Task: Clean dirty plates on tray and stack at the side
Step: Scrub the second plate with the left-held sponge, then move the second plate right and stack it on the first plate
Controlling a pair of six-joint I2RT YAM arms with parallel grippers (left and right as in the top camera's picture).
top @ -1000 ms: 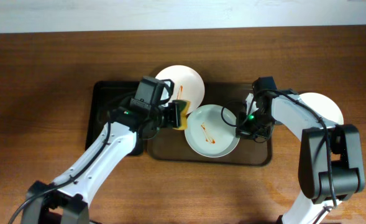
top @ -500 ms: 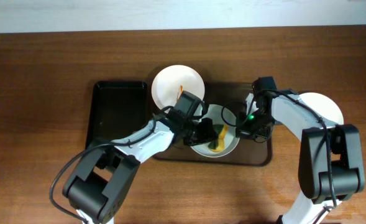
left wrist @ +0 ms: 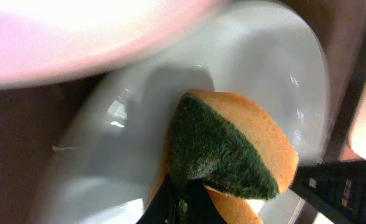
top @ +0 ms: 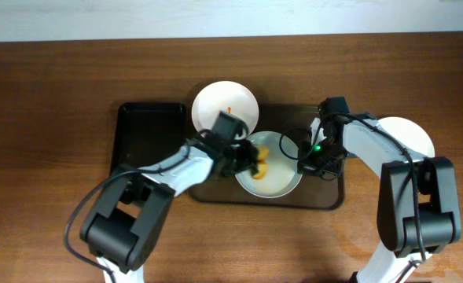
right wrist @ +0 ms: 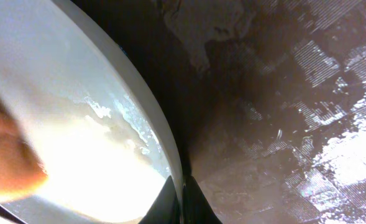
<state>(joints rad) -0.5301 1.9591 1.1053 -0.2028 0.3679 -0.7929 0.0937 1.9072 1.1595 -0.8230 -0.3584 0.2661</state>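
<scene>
A white plate [top: 272, 182] lies on the brown tray [top: 325, 198] at the centre. My left gripper [top: 251, 161] is shut on a yellow and green sponge [top: 260, 159] and presses it on the plate's left part; in the left wrist view the sponge [left wrist: 232, 149] sits green side up on the plate [left wrist: 108, 143]. My right gripper [top: 302, 163] is shut on the plate's right rim [right wrist: 164, 149]. A second white plate [top: 219, 106] with an orange smear lies at the tray's back. A clean white plate [top: 412, 135] lies on the table at the right.
A black tray [top: 141, 137] lies left of the brown tray, under my left arm. The brown tray's surface [right wrist: 282, 124] shows wet smears beside the held plate. Bare wooden table surrounds both trays.
My left gripper carried the sponge from beside the plate onto it, first to the lower middle, now back to the upper left. The orange streaks on the plate no longer show. The right arm stayed still.
</scene>
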